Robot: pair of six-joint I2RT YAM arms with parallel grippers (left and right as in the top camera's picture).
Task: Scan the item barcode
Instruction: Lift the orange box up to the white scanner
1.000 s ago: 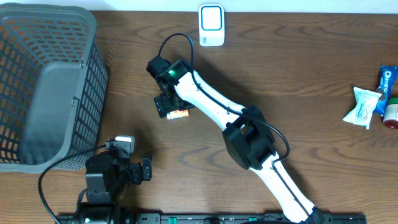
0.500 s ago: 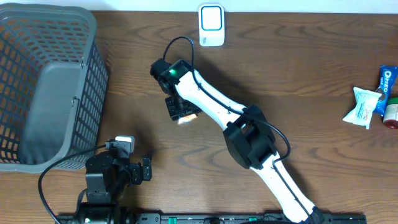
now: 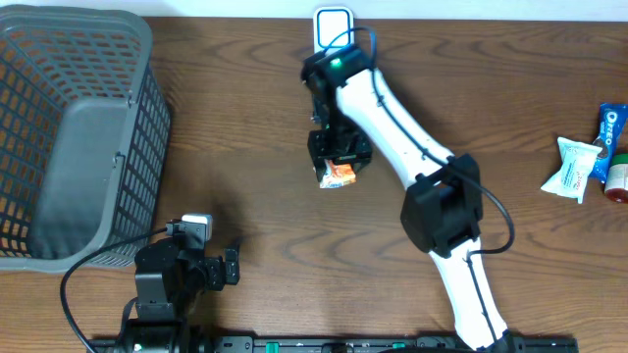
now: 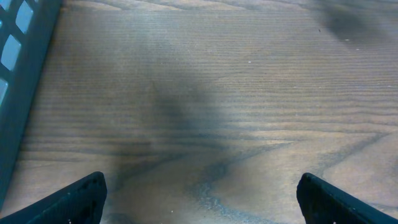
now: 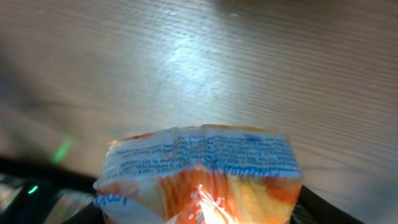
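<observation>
The item is an orange and white snack packet (image 3: 339, 176) with blue print, and it fills the lower half of the right wrist view (image 5: 199, 174). My right gripper (image 3: 339, 159) is shut on it and holds it above the table, just below the white barcode scanner (image 3: 334, 37) at the far edge. The arm covers part of the scanner. In the right wrist view the packet hides nearly all of the right gripper (image 5: 199, 214). My left gripper (image 3: 224, 267) rests near the front left. It is open (image 4: 200, 186) over bare wood with nothing between its fingers.
A large grey mesh basket (image 3: 78, 137) fills the left side, and its wall shows at the left of the left wrist view (image 4: 18, 93). More packaged snacks (image 3: 574, 167) and a blue Oreo pack (image 3: 610, 126) lie at the right edge.
My right arm has swung right and lifted, carrying the packet from the table's middle left to just below the scanner. The left arm has not moved.
</observation>
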